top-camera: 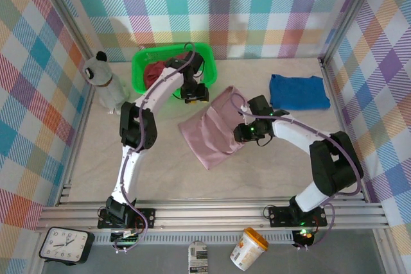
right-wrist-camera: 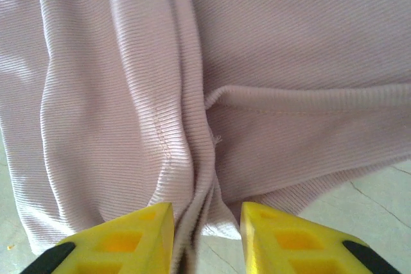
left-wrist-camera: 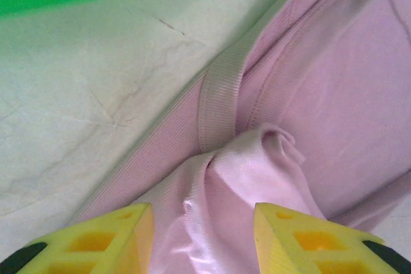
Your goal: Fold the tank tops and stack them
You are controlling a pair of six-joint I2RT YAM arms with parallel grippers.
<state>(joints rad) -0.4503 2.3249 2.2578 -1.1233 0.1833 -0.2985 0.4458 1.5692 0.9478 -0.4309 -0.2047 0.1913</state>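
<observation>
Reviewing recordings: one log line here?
left claw open; right claw open; pink top under both; blue top folded; red top in basket

Plaid fabric walls (top-camera: 218,4) (pastel checks) enclose three sides of a pale, marbled tabletop (top-camera: 212,184); aluminium rails (top-camera: 212,213) frame its near edge under even light.

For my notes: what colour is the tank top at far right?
The tank top is blue; top external view.

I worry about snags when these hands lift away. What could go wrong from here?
1. The pink tank top is bunched below the open fingers of the left hand; lifting should not drag it out of shape.
2. A ridge of cloth runs between the fingers of the right hand, so it carries a snag risk.
</observation>
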